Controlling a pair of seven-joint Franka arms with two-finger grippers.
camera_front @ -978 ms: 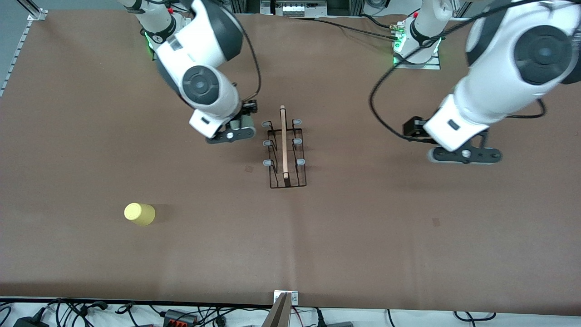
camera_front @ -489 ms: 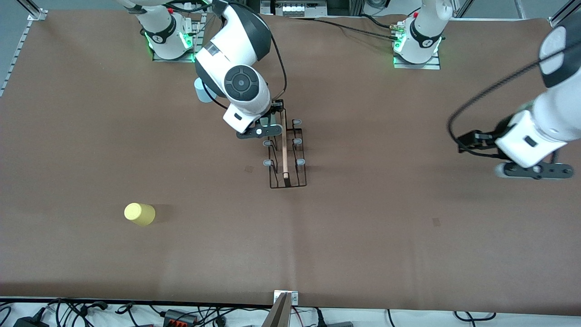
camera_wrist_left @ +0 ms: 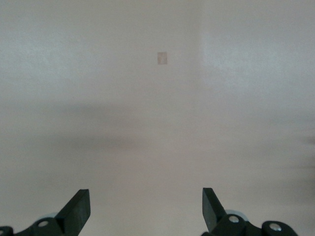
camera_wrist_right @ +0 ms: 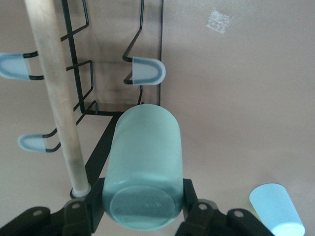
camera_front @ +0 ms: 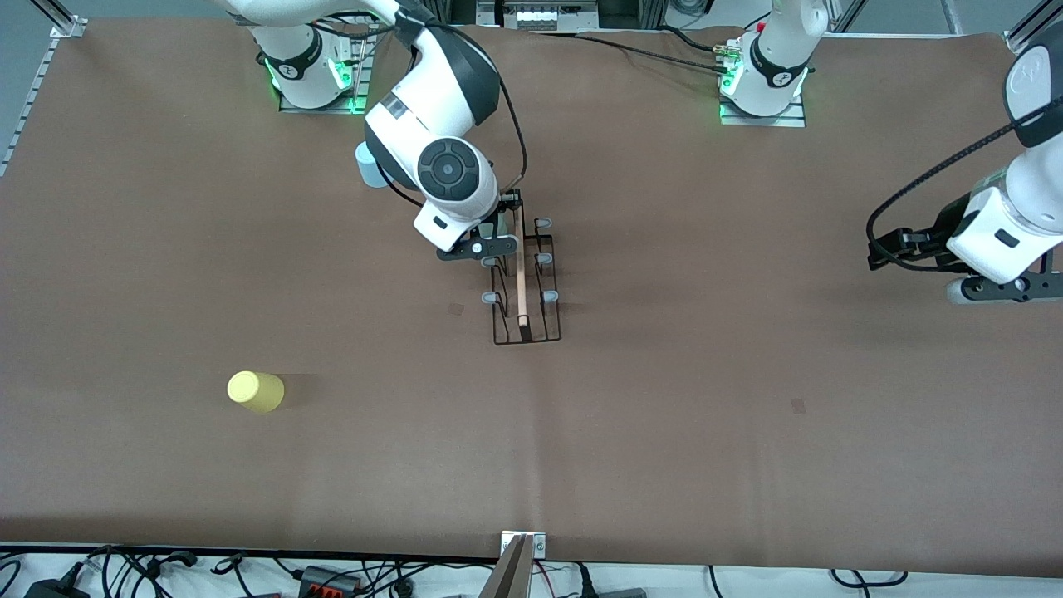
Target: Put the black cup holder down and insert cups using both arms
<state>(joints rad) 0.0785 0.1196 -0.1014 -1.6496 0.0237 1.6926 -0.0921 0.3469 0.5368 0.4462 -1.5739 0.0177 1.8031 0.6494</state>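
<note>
Now, rack: black wire cup holder (camera_front: 523, 278) stands mid-counter, wooden handle (camera_wrist_right: 56, 96) on top.
Green cup: pale green cup (camera_wrist_right: 142, 172) clenched in the right claw (camera_wrist_right: 142, 209) over the rack's end nearest the robot bases, beside the handle.
Blue cup: (camera_front: 366, 164) on the counter near the right arm's base.
Yellow cup: (camera_front: 255, 391) nearer the front camera, toward the right arm's end.
Left claw: (camera_wrist_left: 145, 211) spread wide with nothing in it, over bare counter (camera_front: 747, 465) at the left arm's end.
</note>
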